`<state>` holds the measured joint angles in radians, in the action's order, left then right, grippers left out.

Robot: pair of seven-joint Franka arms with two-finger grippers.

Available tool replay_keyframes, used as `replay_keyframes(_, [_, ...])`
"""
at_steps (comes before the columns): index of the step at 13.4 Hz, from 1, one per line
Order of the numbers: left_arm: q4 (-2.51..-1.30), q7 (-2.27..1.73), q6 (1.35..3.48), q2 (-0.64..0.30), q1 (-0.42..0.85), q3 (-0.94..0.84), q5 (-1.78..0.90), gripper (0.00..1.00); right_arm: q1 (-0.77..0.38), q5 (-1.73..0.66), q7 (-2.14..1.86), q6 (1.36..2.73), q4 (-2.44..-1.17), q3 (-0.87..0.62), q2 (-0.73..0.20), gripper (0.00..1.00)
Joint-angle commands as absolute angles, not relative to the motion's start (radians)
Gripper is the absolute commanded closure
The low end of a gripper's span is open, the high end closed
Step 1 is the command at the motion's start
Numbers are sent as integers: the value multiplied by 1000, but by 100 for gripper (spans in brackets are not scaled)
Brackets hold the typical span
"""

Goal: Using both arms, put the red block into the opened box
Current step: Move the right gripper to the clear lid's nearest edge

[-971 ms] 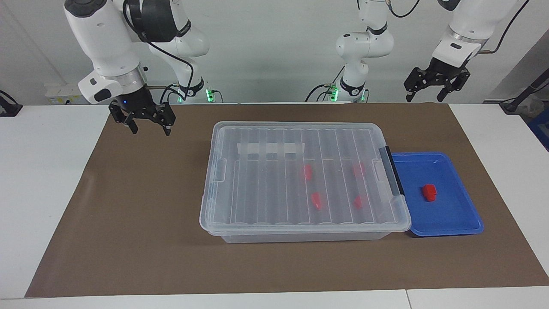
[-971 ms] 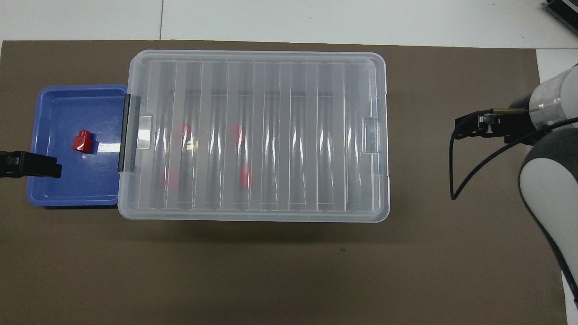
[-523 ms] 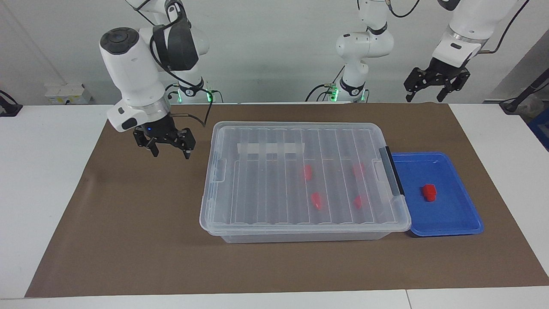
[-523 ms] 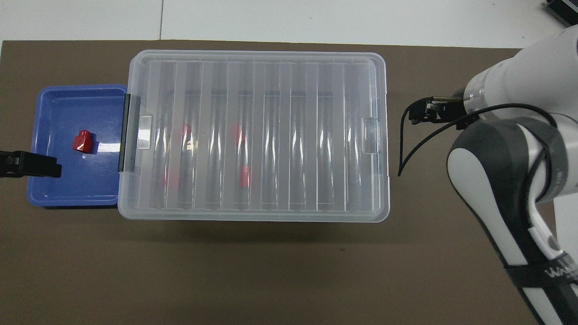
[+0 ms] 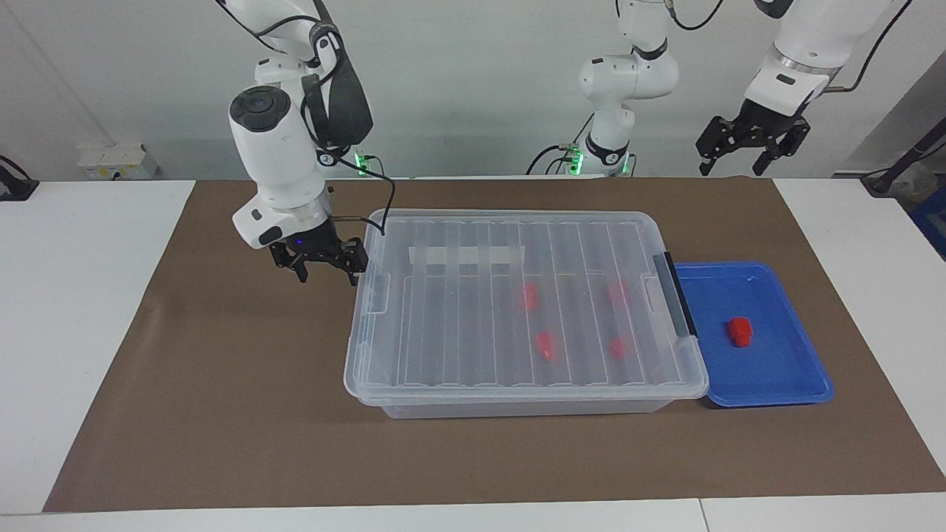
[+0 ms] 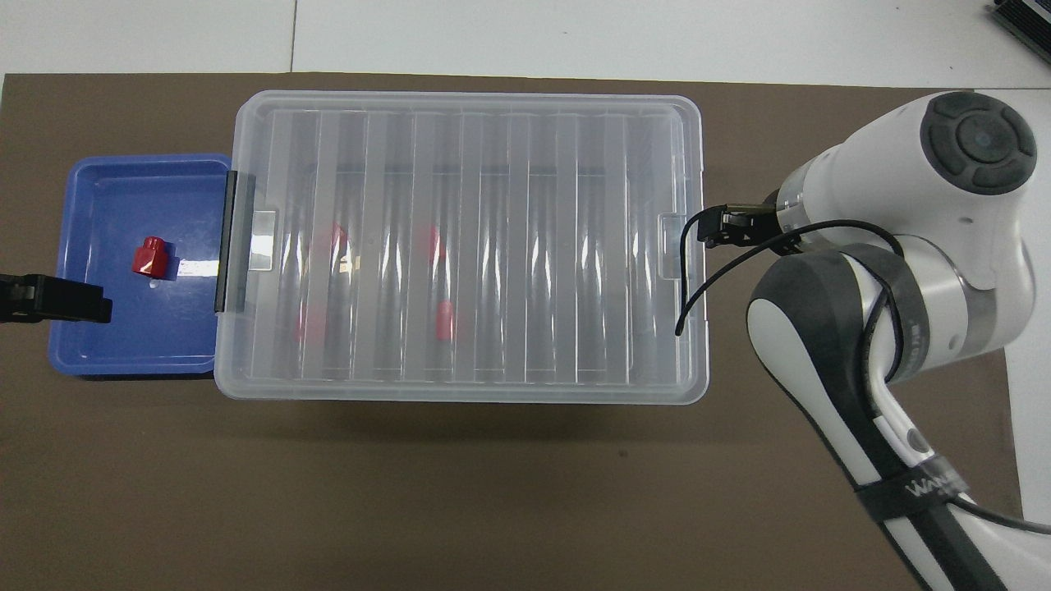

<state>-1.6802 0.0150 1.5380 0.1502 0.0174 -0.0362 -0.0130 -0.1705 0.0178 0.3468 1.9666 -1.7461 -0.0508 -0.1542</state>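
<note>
Since a second ago the right end effector [image 5: 323,264] has swept in over the brown mat to the box's [image 5: 517,310] short end, fingers parted, holding nothing, still well above the table beside the lid latch [image 5: 378,293]. In the overhead view that latch lies at nine o'clock from it, just beside. Lid on; box's long axis runs from one arm's end of the bench to the other. Red block [image 5: 740,331] sits in the blue tray [image 5: 783,384] at the handle end. Left end effector [image 5: 752,145] waits open, raised, the nearer one to the block.
</note>
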Motion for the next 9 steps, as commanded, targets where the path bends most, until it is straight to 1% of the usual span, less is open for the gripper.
replay_keyframes(1, [-1681, 6, 1523, 164, 6, -43, -14, 0, -196, 18, 380, 2012, -1801, -55, -123, 5])
replay_keyframes(5, [-1681, 8, 1523, 164, 6, -43, -14, 0, -221, 18, 414, 2046, -1839, -55, -121, 5])
replay_keyframes(9, [-1681, 8, 1523, 164, 6, -41, -14, 0, -218, 26, 407, 2020, -1850, -51, -114, 5])
